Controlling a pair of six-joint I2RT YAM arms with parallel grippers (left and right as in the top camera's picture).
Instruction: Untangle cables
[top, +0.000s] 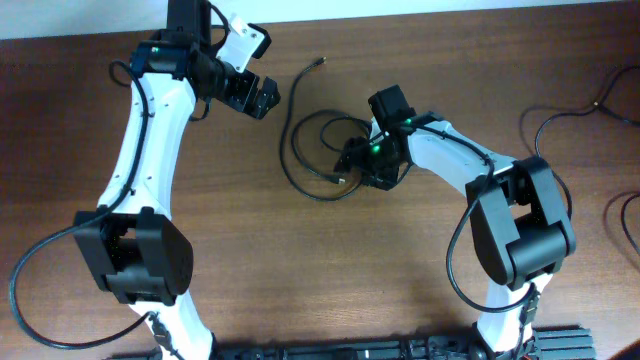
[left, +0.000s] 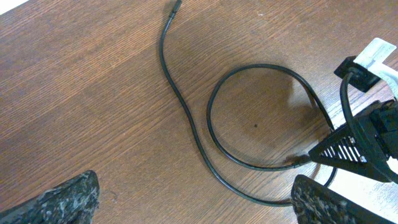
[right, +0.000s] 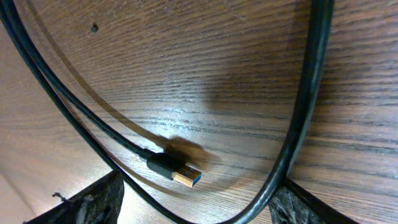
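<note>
Though partly hidden (right fingers (right: 93, 202)), cable loop (left: 261, 66).

bare worktop (top: 300, 270) spreads between the left arm (top: 150, 150) and the cable (top: 284, 145), and in front of the loop. the right pincer (top: 350, 165) and right arm (top: 450, 155) block the loop's right side. the far plug end (top: 319, 62) lies apart, wood all round.

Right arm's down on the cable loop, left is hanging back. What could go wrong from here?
1. The jaws of the right gripper straddle both the blue-tipped USB plug and a strand of the thin black cable; closing may pinch both and tighten the loop.
2. The left gripper hangs open, apart from the cable, so a pull may drag the whole loop across the brown wooden table.
</note>
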